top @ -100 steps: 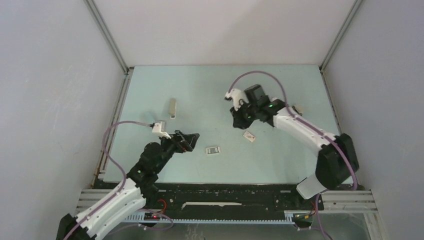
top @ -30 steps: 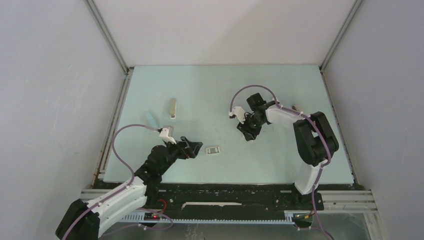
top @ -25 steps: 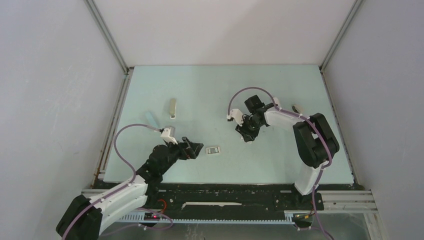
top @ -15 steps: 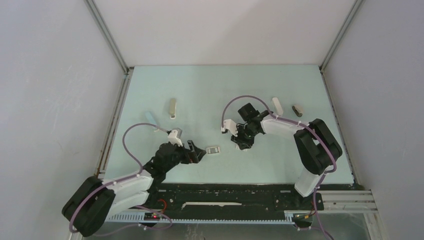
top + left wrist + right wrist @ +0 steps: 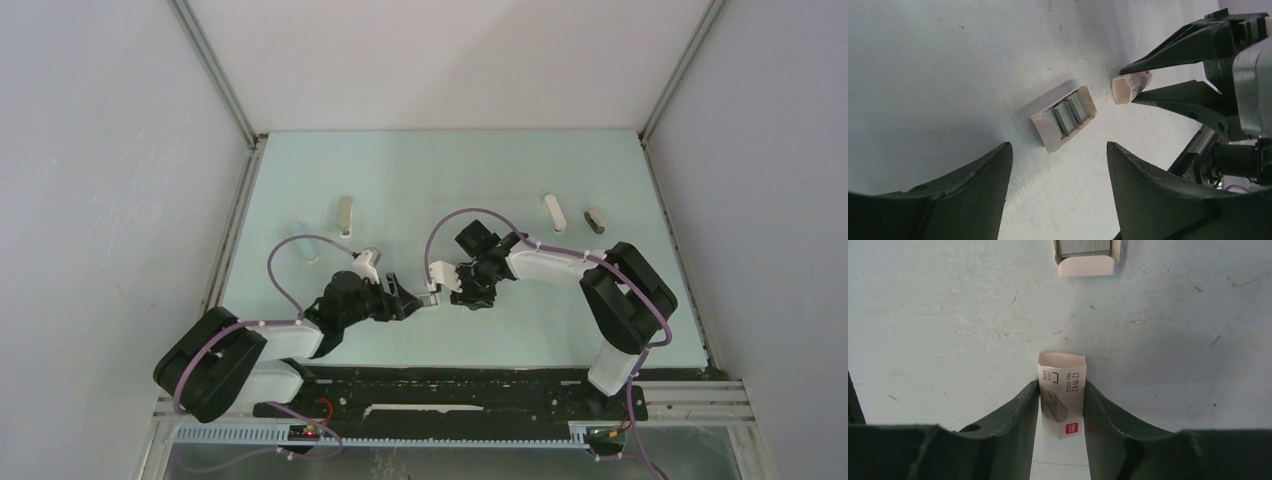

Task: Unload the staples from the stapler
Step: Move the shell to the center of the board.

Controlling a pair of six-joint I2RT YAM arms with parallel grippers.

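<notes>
Both arms reach in low toward the middle of the pale green surface (image 5: 400, 170), their tips nearly meeting near its front edge. The right pincer (image 5: 1061, 385) is clamped on a little printed box (image 5: 1063, 400), one finger pressed to each long side. The box's open end points at the other arm. From where I stand, it looks slightly squashed in the grip.

Just beyond that open end, apart from it, a small white tray (image 5: 1064, 119) lies flat on the surface. Short grey rows of staples (image 5: 1068, 112) sit packed inside it.

The left pincer (image 5: 1059, 147) is spread open and holds nothing. It comes in low from the left, with the tray just ahead of its tips and touching neither finger.

The stapler (image 5: 553, 212) lies far off to the right, toward the back of the surface and well apart from both pincers. A small dark lump (image 5: 596, 220) rests just to its right; I cannot make out what it is.

Over on the left side a slim beige bar (image 5: 346, 215) lies toward the far part. A pale strip (image 5: 305, 247) lies nearer and further left, by the left arm's cable.
</notes>
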